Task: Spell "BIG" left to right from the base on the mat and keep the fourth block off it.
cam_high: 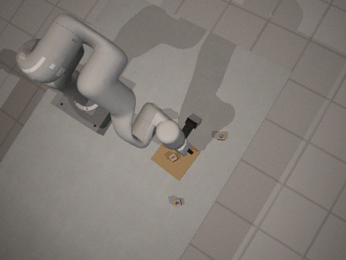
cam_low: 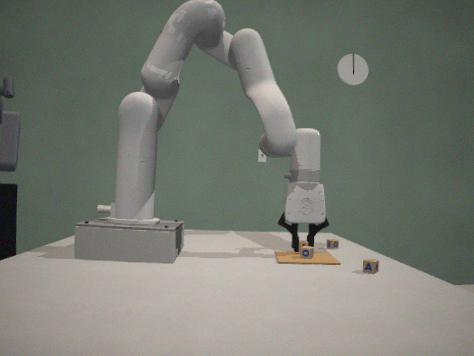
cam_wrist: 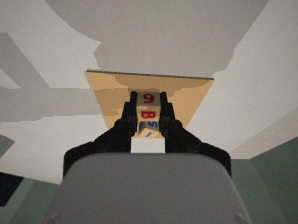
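Observation:
My gripper (cam_wrist: 148, 100) is shut on the B block (cam_wrist: 148, 114), a wooden cube with a red B on top and a red 6 on its far face. It is held low over the tan mat (cam_wrist: 150, 90); I cannot tell whether it touches. In the overhead view the gripper (cam_high: 187, 149) stands at the mat's (cam_high: 176, 161) right part, the arm hiding the B block. A second block (cam_high: 173, 157) with a blue letter lies on the mat beside it. The G block (cam_high: 221, 136) and the A block (cam_high: 177, 201) lie off the mat.
The robot base (cam_high: 82, 109) stands left of the mat. In the side view the A block (cam_low: 370, 266) is nearest the camera, the G block (cam_low: 332, 243) behind the mat (cam_low: 307, 260). The table's edge runs to the right of the blocks.

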Tool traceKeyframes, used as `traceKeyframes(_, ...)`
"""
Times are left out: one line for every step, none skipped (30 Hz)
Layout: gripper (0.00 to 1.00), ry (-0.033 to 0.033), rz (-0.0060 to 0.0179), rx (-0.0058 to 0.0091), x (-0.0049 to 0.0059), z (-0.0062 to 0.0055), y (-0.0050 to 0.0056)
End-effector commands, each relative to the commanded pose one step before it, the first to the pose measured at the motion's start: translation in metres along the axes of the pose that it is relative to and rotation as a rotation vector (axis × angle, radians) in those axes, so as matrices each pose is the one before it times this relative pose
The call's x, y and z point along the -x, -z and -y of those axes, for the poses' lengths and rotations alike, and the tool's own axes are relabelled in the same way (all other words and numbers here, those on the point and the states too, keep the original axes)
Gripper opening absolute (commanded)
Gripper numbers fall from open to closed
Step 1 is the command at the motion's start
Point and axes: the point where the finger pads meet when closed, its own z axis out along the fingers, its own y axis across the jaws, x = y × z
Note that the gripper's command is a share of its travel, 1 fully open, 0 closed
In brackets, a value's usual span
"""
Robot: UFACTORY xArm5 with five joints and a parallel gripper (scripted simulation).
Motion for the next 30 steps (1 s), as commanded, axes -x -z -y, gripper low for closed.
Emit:
traceKeyframes(0.21, -0.00002, -0.00034, 0.00322, -0.00018, -0.0013, 0.00068)
traceKeyframes(0.21, 0.0, 0.0, -0.00001, -0.00003, 0.00001, -0.00019)
traceKeyframes(0.21, 0.0, 0.0, -0.00001, -0.00004, 0.00001, -0.00024)
traceKeyframes(0.21, 0.0, 0.0, -0.00001, -0.00005, 0.00001, -0.00029)
traceKeyframes(0.21, 0.0, 0.0, 0.0, 0.0, 0.0, 0.0)
traceKeyframes(0.21, 0.0, 0.0, 0.0, 0.0, 0.0, 0.0)
traceKeyframes(0.21, 0.0, 0.0, -0.00001, -0.00006, 0.00001, -0.00032)
traceKeyframes(0.21, 0.0, 0.0, -0.00001, -0.00006, 0.00001, -0.00035)
traceKeyframes(0.21, 0.0, 0.0, -0.00001, -0.00007, 0.00001, -0.00038)
traceKeyframes(0.21, 0.0, 0.0, -0.00001, -0.00007, 0.00001, -0.00039)
traceKeyframes(0.21, 0.0, 0.0, -0.00001, -0.00007, 0.00001, -0.00039)
traceKeyframes(0.21, 0.0, 0.0, -0.00001, -0.00007, 0.00001, -0.00038)
traceKeyframes(0.21, 0.0, 0.0, -0.00001, -0.00006, 0.00001, -0.00036)
traceKeyframes(0.21, 0.0, 0.0, -0.00001, -0.00006, 0.00001, -0.00033)
traceKeyframes(0.21, 0.0, 0.0, -0.00001, -0.00005, 0.00001, -0.00029)
traceKeyframes(0.21, 0.0, 0.0, -0.00001, -0.00004, 0.00001, -0.00024)
traceKeyframes(0.21, 0.0, 0.0, -0.00001, -0.00003, 0.00001, -0.00019)
traceKeyframes(0.21, 0.0, 0.0, 0.0, -0.00003, 0.00001, -0.00014)
traceKeyframes(0.21, 0.0, 0.0, 0.0, -0.00002, 0.0, -0.0001)
traceKeyframes(0.21, 0.0, 0.0, 0.0, -0.00001, 0.0, -0.00005)
traceKeyframes(0.21, 0.0, 0.0, 0.0, 0.0, 0.0, -0.00002)
traceKeyframes(0.21, 0.0, 0.0, 0.0, 0.0, 0.0, 0.0)
traceKeyframes(0.21, 0.0, 0.0, 0.0, 0.0, 0.0, 0.0)
traceKeyframes(0.21, 0.0, 0.0, 0.0, 0.0, 0.0, 0.0)
traceKeyframes(0.21, 0.0, 0.0, 0.0, 0.0, 0.0, 0.0)
traceKeyframes(0.21, 0.0, 0.0, 0.0, 0.0, 0.0, 0.0)
traceKeyframes(0.21, 0.0, 0.0, 0.0, 0.0, 0.0, 0.0)
traceKeyframes(0.21, 0.0, 0.0, 0.0, 0.0, 0.0, 0.0)
traceKeyframes(0.21, 0.0, 0.0, 0.0, 0.0, 0.0, 0.0)
traceKeyframes(0.21, 0.0, 0.0, 0.0, 0.0, 0.0, 0.0)
